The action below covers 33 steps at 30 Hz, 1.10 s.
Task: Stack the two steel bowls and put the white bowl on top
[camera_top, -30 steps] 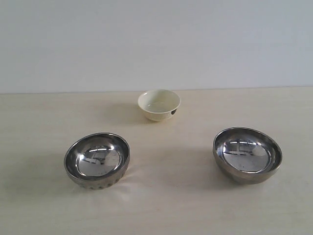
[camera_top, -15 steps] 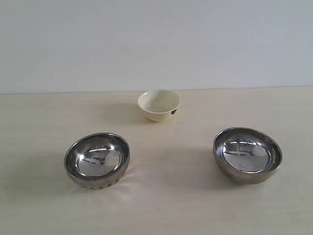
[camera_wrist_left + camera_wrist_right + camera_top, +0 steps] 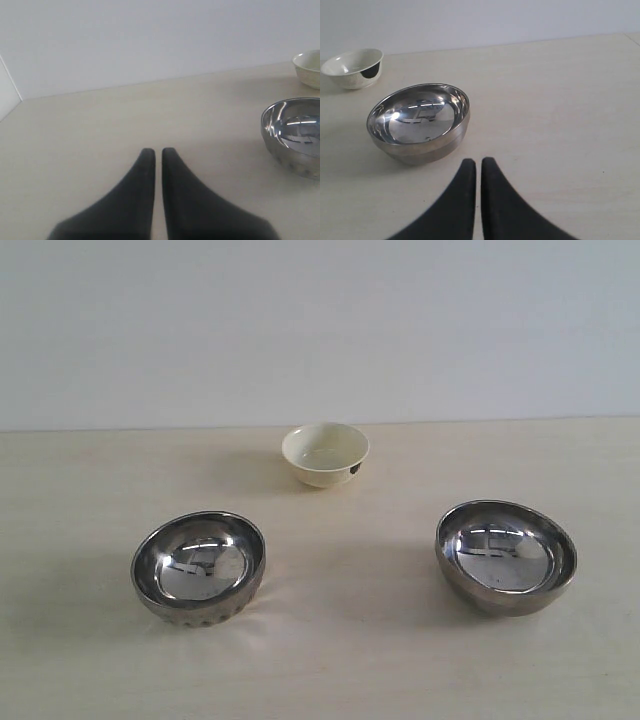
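The ribbed steel bowl [image 3: 198, 567] sits upright at the front left of the table, also caught at the edge of the left wrist view [image 3: 295, 135]. The smooth steel bowl [image 3: 505, 556] stands at the front right [image 3: 419, 121]. The white bowl [image 3: 325, 453] rests farther back in the middle, its dark mark facing the right arm [image 3: 354, 67]. My left gripper [image 3: 158, 151] is shut and empty, well away from the ribbed bowl. My right gripper [image 3: 478, 161] is shut and empty, well away from the smooth bowl. Neither gripper appears in the exterior view.
The pale wooden table [image 3: 350, 640] ends at a plain white wall [image 3: 320, 330] behind the bowls. A table corner and a white panel [image 3: 7, 92] show in the left wrist view.
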Tool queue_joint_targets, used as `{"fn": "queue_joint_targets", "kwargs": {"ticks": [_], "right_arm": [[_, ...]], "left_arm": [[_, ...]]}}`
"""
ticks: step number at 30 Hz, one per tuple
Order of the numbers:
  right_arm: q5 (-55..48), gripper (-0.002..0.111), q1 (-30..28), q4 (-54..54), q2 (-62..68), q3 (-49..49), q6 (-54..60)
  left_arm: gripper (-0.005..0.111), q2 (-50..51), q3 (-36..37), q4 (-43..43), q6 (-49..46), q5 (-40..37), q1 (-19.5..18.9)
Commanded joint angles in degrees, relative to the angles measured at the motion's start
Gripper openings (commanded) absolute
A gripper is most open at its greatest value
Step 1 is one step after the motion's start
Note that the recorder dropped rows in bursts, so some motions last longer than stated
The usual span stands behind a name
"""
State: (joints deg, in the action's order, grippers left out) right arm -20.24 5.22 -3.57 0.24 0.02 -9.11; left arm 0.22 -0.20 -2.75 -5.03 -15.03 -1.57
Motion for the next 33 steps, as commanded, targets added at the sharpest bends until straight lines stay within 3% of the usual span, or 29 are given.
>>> {"fn": "queue_joint_targets", "kwargs": {"ticks": [1, 20, 27, 33], "right_arm": [[0.70, 0.000, -0.09, -0.03, -0.24, -0.02, 0.19], [0.70, 0.000, -0.09, 2.96, -0.24, -0.02, -0.42], [0.56, 0.000, -0.09, 15.25, -0.24, -0.02, -17.85], [4.85, 0.000, -0.09, 15.25, -0.24, -0.02, -18.01]], "left_arm": [[0.004, -0.22, 0.20, 0.39, 0.56, 0.48, -0.17], [0.004, -0.22, 0.20, 0.39, 0.56, 0.48, -0.17], [0.004, -0.22, 0.20, 0.39, 0.56, 0.48, -0.17], [0.004, -0.22, 0.20, 0.39, 0.56, 0.48, -0.17]]}}
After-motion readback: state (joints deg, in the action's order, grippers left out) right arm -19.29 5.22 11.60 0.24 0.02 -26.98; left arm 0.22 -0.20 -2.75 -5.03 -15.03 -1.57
